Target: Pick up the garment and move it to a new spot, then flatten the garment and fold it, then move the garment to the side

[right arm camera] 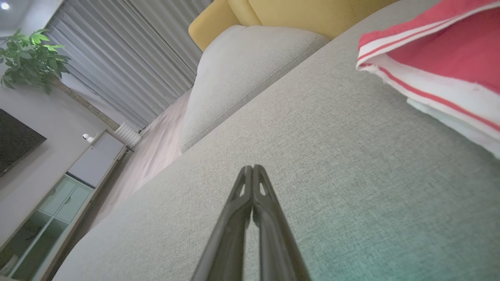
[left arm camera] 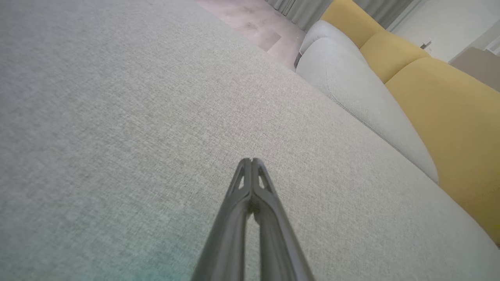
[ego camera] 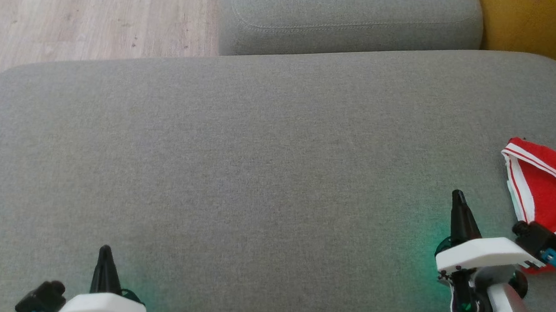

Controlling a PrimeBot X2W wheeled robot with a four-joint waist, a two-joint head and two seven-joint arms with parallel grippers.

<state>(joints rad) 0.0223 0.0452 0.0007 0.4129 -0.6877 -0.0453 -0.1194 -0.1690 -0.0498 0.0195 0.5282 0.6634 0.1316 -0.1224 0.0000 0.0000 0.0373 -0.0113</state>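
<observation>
The garment (ego camera: 546,186) is red with white striped trim and lies in a folded heap at the right edge of the grey sofa cushion (ego camera: 259,164). In the right wrist view the garment (right arm camera: 441,62) sits up and to the right of the fingers, apart from them. My right gripper (ego camera: 458,195) hovers over the cushion just left of the garment, shut and empty; its tips meet in the right wrist view (right arm camera: 252,168). My left gripper (ego camera: 105,249) stays at the lower left, far from the garment, shut with nothing in it, its tips pressed together (left arm camera: 251,160).
A second grey cushion (ego camera: 349,18) lies beyond the far edge, with yellow upholstery (ego camera: 537,26) at the back right. Wooden floor (ego camera: 91,16) shows at the far left. The right wrist view takes in a cabinet (right arm camera: 62,195), curtains and a plant (right arm camera: 31,58).
</observation>
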